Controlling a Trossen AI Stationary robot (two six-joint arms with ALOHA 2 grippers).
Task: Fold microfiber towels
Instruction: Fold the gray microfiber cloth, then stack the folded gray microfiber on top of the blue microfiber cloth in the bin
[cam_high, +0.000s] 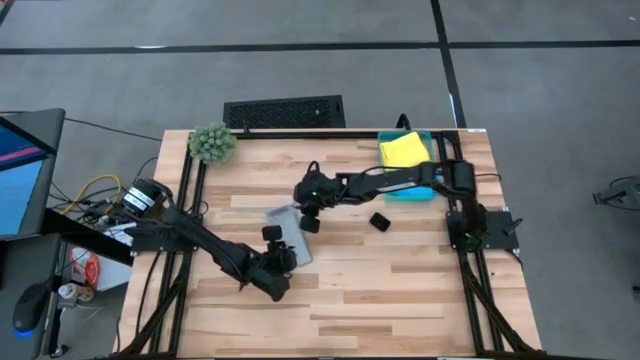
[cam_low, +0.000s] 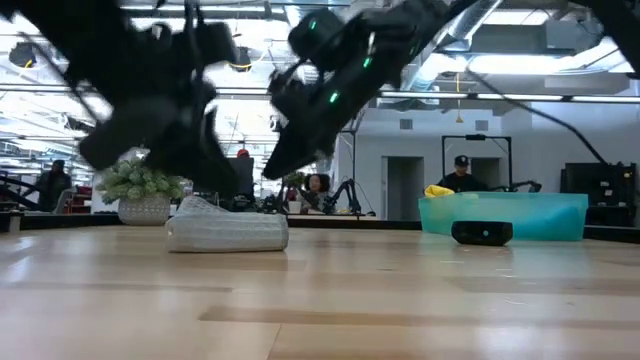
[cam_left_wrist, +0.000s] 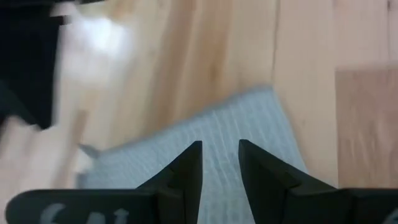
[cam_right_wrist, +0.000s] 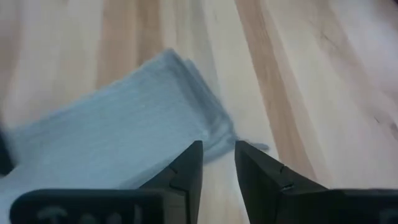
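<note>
One folded pale grey towel lies mid-table between both grippers. The left gripper and right gripper hover over it, fingers slightly apart, holding nothing. One yellow towel sits in the teal bin far right; one black block and one fuzzy plant stand clear.

Wood-plank worktop carries a folded grey towel near its middle, a small black block to its right, a fuzzy green plant at the far left corner, and a teal bin with a yellow towel at the far right.
</note>
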